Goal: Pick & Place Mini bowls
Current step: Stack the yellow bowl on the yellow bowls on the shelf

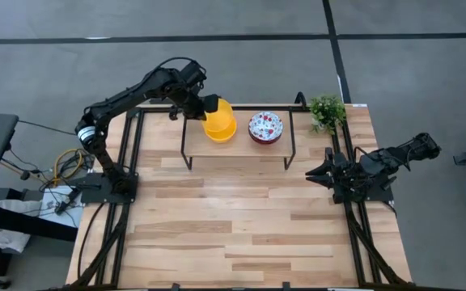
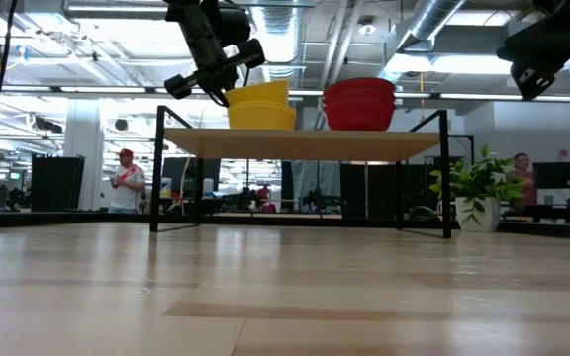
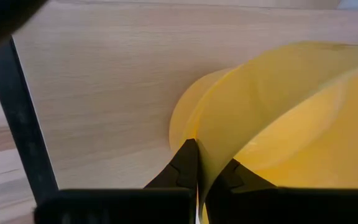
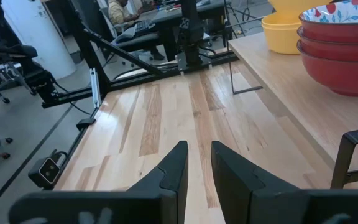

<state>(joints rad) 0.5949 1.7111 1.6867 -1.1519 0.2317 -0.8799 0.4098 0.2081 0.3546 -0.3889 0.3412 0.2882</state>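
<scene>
At upper centre of the high view, the left gripper pinches the rim of the top yellow mini bowl on the raised shelf.
Release the top bowl so it nests in the lower yellow bowl beside the floral stack; the right gripper, slightly parted and empty, waits at right.

The table is viewed straight down from overhead and level from its near edge. The raised shelf is shared by both views, and is seen closely by each wrist camera.
</scene>
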